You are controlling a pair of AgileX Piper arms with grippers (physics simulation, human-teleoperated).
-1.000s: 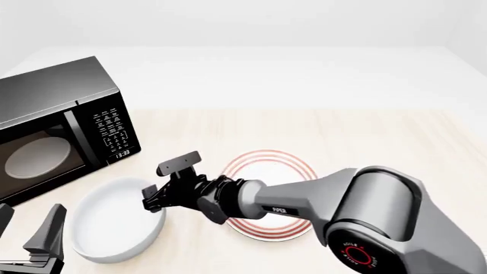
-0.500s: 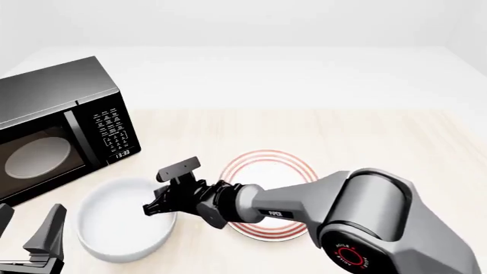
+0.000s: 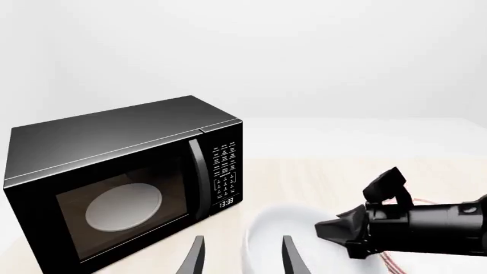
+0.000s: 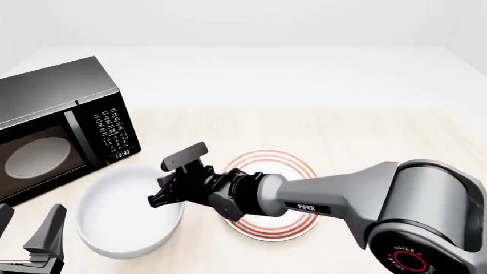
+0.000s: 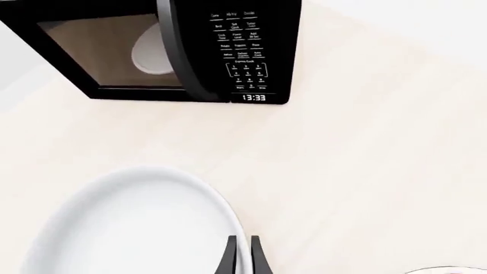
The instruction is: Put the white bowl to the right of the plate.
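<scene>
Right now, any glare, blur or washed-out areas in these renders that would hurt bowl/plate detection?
Front view: sharp, no motion blur; the white bowl has only soft shading against the pale table, and the right arm covers part of the plate. Left wrist view: background washes to white, and the bowl's rim is faint. Right wrist view: crisp, the microwave clock is readable, with no hard shadows.

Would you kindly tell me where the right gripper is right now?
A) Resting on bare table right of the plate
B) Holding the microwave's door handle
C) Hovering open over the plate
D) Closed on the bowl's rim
D: in the right wrist view the right gripper has its fingers nearly together on the bowl rim, and the front view shows it at the bowl's right edge, left of the plate.
</scene>
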